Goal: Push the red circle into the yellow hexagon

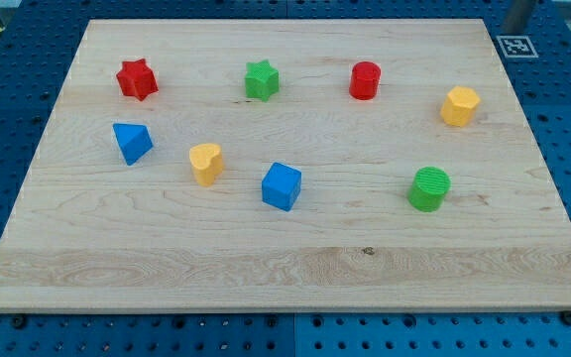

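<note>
The red circle point(365, 80) stands near the top of the wooden board point(285, 268), right of centre. The yellow hexagon point(459, 105) lies to its right and slightly lower, with a gap of bare wood between them. A dark rod shows at the view's top right corner, past the board's corner. My tip point(510, 30) is above and to the right of the yellow hexagon, far from the red circle, and touches no block.
A red star point(137, 79), green star point(262, 80), blue triangle point(131, 142), yellow heart point(206, 163), blue cube point(282, 185) and green circle point(429, 188) lie on the board. A black-and-white marker tag point(515, 46) sits off the top right corner.
</note>
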`<action>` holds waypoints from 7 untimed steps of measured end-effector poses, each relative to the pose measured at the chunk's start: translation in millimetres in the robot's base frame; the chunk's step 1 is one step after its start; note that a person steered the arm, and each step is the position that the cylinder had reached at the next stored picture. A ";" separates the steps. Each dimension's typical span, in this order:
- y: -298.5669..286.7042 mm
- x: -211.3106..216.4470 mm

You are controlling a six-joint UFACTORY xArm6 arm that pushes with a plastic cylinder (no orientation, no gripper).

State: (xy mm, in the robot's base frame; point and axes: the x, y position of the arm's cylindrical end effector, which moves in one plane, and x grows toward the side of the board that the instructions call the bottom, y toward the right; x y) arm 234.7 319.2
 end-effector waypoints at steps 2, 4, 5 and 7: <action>-142.9 49.6; -269.8 49.5; -263.8 59.3; -185.0 106.0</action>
State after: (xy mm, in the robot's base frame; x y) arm 340.7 134.3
